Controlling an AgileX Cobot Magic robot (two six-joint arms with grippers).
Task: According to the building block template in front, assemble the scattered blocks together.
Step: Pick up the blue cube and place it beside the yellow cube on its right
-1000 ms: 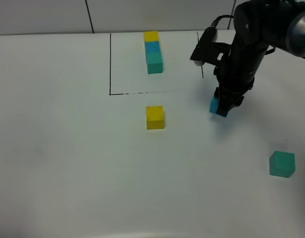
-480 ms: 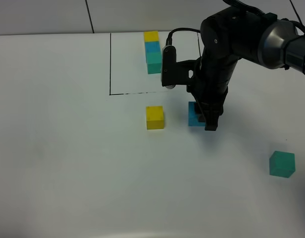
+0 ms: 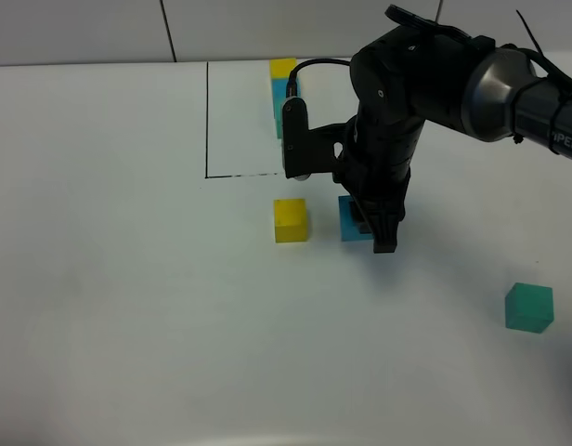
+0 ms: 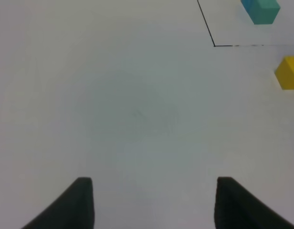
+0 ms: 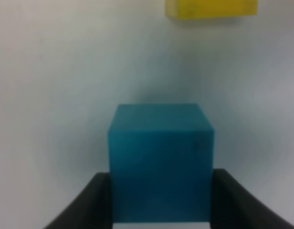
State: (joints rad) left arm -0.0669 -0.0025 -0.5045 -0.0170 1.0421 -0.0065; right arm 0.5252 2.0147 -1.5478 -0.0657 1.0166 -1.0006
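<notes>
We see the table (image 3: 100, 279) open all round, with the template row (image 3: 282, 70) at 12 o'clock of the yellow cube (image 3: 290, 220). We judge the cubes light, rigid and matte, so pinch opposite flat faces. Our right gripper (image 3: 379, 237) is clamped on the blue cube (image 3: 349, 221), near yellow's 3 o'clock with a gap between. The green cube (image 3: 529, 308) sits well off at 4 o'clock. Our left gripper (image 4: 154, 202) has its jaws apart and empty

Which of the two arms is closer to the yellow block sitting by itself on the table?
Right. The right end effector grips the blue block just beside the yellow block. The left end effector is far off, out of the overhead view.
</notes>
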